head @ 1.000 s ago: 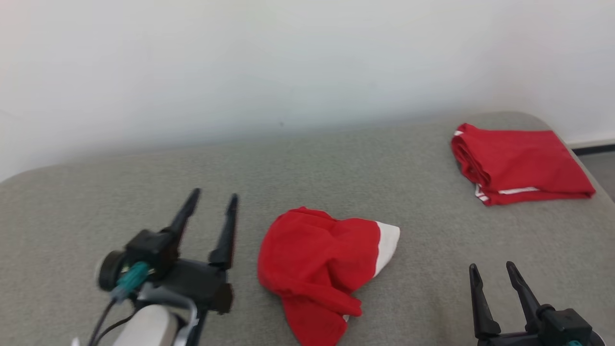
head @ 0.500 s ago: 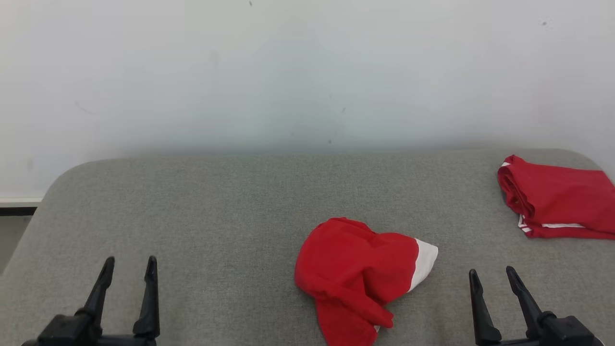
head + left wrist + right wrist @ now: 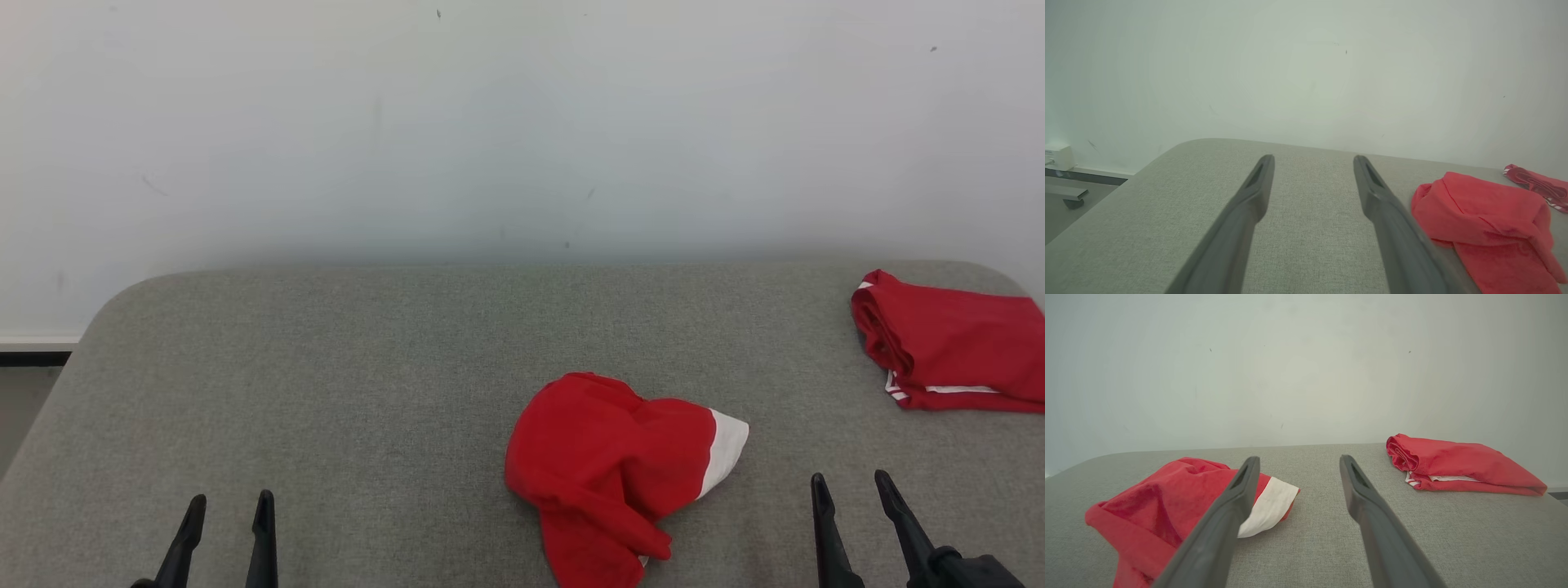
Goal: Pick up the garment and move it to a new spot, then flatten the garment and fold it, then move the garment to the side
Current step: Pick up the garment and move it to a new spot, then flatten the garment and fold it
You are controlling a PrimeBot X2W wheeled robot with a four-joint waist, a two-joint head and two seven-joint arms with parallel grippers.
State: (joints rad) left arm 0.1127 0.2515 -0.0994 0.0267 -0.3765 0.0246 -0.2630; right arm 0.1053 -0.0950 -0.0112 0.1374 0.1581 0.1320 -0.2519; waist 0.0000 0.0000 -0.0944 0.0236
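The left gripper point(image 3: 231, 496) and the right gripper point(image 3: 849, 476) each have two long, thin, dark fingers point(image 3: 1251, 200) with pointy tips and a slot near the end.

Your head view looks forward and down over the worktop point(image 3: 326, 367) to the wall point(image 3: 490, 122), wrist views skim low along left claw point(image 3: 1312, 159) and right claw point(image 3: 1299, 458), all sharing the crumpled garment point(image 3: 604, 465)

Bare indoor room, plain white wall point(image 3: 490, 122), grey fabric-covered surface point(image 3: 367, 367)
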